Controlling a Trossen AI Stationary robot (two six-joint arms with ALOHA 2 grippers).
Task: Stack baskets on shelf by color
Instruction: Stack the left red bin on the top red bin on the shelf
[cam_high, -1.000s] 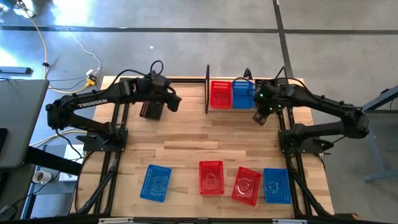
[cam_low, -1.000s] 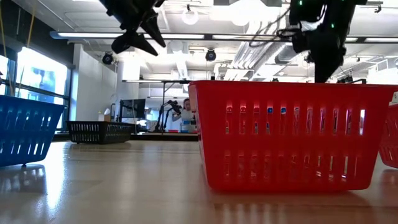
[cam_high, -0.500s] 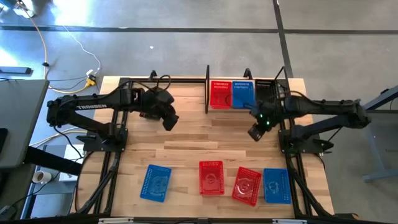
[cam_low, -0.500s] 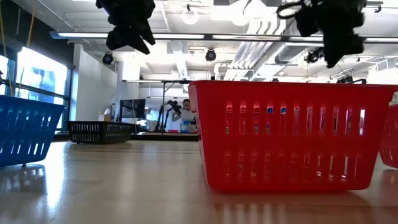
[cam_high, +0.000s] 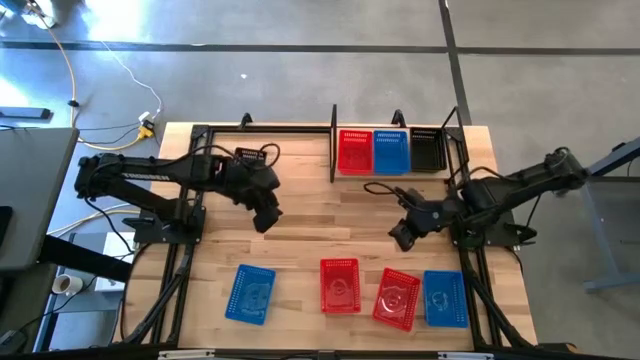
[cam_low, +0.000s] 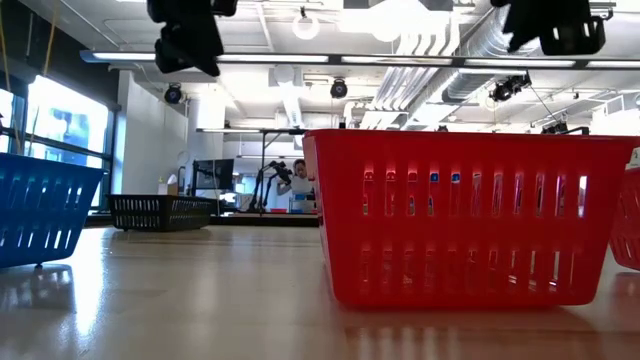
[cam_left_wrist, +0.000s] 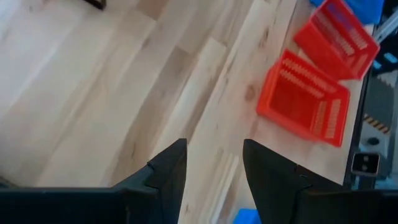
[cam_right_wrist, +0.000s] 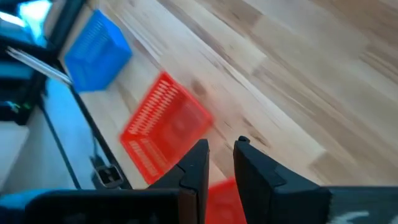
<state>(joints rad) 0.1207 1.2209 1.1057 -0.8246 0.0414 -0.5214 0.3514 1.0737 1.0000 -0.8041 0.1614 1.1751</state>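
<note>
The shelf (cam_high: 392, 150) stands at the table's far edge and holds a red basket (cam_high: 354, 151), a blue basket (cam_high: 391, 151) and a black basket (cam_high: 426, 150) side by side on its base. Near the table's front edge lie a blue basket (cam_high: 250, 294), a red basket (cam_high: 340, 285), a tilted red basket (cam_high: 397, 298) and a blue basket (cam_high: 445, 298). My left gripper (cam_high: 265, 215) (cam_left_wrist: 214, 165) is open and empty above the bare wood left of centre. My right gripper (cam_high: 400, 235) (cam_right_wrist: 221, 155) is narrowly open and empty above the wood, beyond the tilted red basket (cam_right_wrist: 168, 127).
Black arm frames run along the table's left (cam_high: 180, 260) and right (cam_high: 470, 260) sides. The middle of the wooden table (cam_high: 330, 220) is bare between the shelf and the front row of baskets. Cables lie on the floor beyond the far left corner.
My right gripper has drawn back from the shelf toward the table's near edge, and the black basket it had covered now shows in the shelf's right bay. My left gripper has also gone toward the near edge.
</note>
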